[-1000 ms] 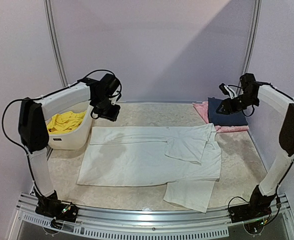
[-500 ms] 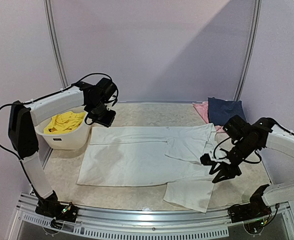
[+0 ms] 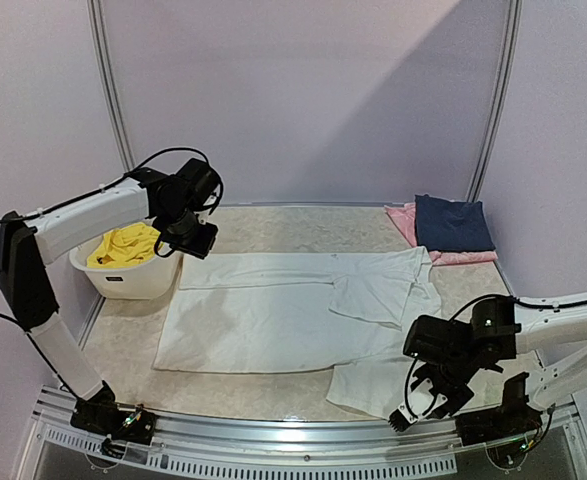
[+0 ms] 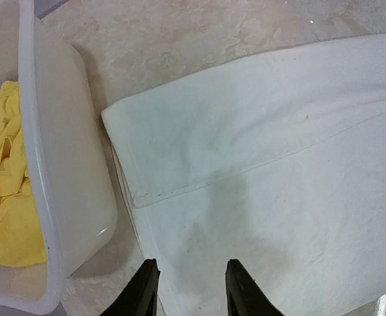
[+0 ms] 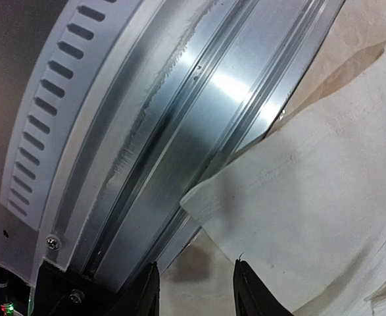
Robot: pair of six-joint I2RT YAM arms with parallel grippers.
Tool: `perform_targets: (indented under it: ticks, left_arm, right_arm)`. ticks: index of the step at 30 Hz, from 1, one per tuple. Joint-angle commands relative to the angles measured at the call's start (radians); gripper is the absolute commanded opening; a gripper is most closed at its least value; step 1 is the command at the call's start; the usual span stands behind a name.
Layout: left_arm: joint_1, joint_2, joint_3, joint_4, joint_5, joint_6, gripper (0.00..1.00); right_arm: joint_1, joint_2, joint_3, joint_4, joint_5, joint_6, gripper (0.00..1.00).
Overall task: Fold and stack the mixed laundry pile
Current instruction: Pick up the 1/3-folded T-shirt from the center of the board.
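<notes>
White T-shirt (image 3: 273, 315): partly folded on the table (image 3: 293, 225), likely light and limp; best pinched at hem corner and sleeve edge. Yellow shorts (image 3: 123, 245): crumpled in the basket (image 3: 133, 283). Left gripper (image 4: 191, 268) above the hem corner and right gripper (image 5: 196, 271) above the near sleeve: both parted, empty.

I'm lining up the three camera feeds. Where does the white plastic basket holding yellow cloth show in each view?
Top external: the white plastic basket sits at mid-left.
Left wrist: the basket fills the left edge, yellow shorts inside.
Right wrist: not in it.
Shared landmark: the large white T-shirt, in all three views.
</notes>
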State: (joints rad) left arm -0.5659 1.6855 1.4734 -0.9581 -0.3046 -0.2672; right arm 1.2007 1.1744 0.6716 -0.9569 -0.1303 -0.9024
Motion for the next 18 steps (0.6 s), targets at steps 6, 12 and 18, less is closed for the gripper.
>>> perform_targets:
  ticks: [6,12,18]
  left_arm:
    - [-0.005,-0.089,-0.052,-0.022,-0.062,-0.021,0.36]
    - [-0.003,-0.099,-0.062,-0.03,-0.07,-0.019,0.37]
    - [-0.003,-0.097,-0.059,-0.033,-0.071,-0.014,0.37]
  right_arm:
    - [0.196,0.133,-0.035,0.202,0.155,0.065,0.34]
    - [0.252,0.204,-0.033,0.233,0.189,0.081,0.33]
    - [0.252,0.193,-0.049,0.248,0.239,0.085,0.33]
